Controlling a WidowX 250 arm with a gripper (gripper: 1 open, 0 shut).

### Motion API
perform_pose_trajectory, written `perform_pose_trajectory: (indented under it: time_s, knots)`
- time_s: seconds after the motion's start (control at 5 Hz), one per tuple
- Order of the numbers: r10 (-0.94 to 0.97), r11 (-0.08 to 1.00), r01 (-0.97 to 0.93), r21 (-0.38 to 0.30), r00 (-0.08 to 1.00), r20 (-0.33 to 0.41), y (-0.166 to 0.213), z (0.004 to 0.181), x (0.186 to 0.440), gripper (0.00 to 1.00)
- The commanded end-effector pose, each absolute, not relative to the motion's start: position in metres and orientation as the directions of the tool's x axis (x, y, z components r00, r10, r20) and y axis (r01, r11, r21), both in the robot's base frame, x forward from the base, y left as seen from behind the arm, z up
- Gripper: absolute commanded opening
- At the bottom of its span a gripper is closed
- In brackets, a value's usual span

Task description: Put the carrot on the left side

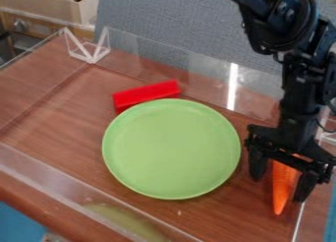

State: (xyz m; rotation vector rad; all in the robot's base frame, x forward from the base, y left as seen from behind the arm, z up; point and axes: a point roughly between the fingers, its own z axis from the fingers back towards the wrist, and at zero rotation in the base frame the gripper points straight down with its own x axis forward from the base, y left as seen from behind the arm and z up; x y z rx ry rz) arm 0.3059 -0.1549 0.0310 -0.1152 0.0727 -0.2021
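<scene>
Your carrot [281, 190] is small, orange and tapered, lying flat on the wooden counter [53, 98] near its right front corner, just right of the green plate [171, 148]. Its narrow end points toward the front edge. The upper part is hidden, so you cannot see the stem.
</scene>
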Motion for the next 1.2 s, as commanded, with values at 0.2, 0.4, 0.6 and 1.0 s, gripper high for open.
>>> perform_pose_trajectory:
  time_s: [0.2,0.4,0.6,1.0]
  knots:
    - [-0.212,0.968,0.207,-0.138,0.977,-0.018,-0.145,0.045,0.309,1.00]
    - [-0.223,0.966,0.219,-0.140,0.975,-0.016,-0.143,0.046,0.307,1.00]
    - [-0.199,0.971,0.195,-0.140,0.980,-0.017,-0.143,0.052,0.312,1.00]
    - [-0.197,0.971,0.192,-0.143,0.980,-0.019,-0.138,0.045,0.318,1.00]
